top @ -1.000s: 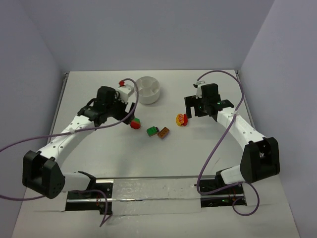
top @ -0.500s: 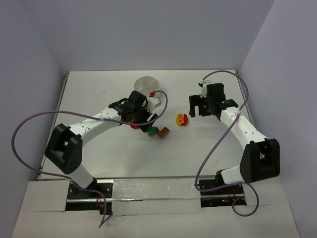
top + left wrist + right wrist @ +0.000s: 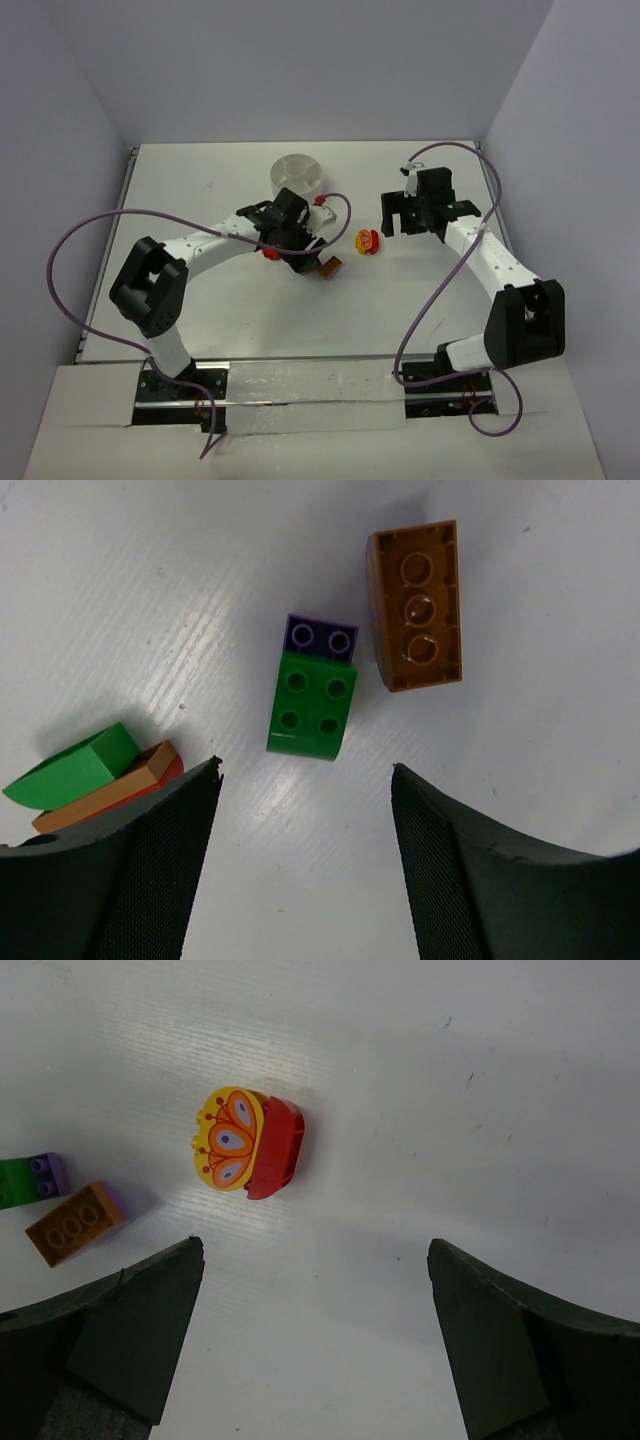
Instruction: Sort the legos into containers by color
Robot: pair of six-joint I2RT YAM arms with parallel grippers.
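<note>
In the left wrist view a green brick point(image 3: 310, 705) with a purple brick point(image 3: 322, 637) joined at its far end lies just ahead of my open, empty left gripper point(image 3: 305, 770). An orange-brown brick point(image 3: 415, 605) lies beside them to the right. A small green, tan and red stack point(image 3: 85, 775) sits by the left finger. In the top view my left gripper point(image 3: 303, 256) hangs over the green brick and hides it. The white bowl point(image 3: 298, 177) stands behind it. My right gripper point(image 3: 315, 1248) is open and empty, short of the yellow-and-red brick point(image 3: 245, 1142).
In the top view the red stack point(image 3: 270, 253) lies left of my left gripper, the orange-brown brick point(image 3: 331, 267) right of it and the yellow-and-red brick point(image 3: 368, 240) beside my right gripper point(image 3: 392, 222). Purple cables loop off both arms. Walls close in the table on three sides.
My left arm has swung from beside the bowl to the right and nearer, and now hangs over the green and orange-brown bricks. The right arm has barely moved.
</note>
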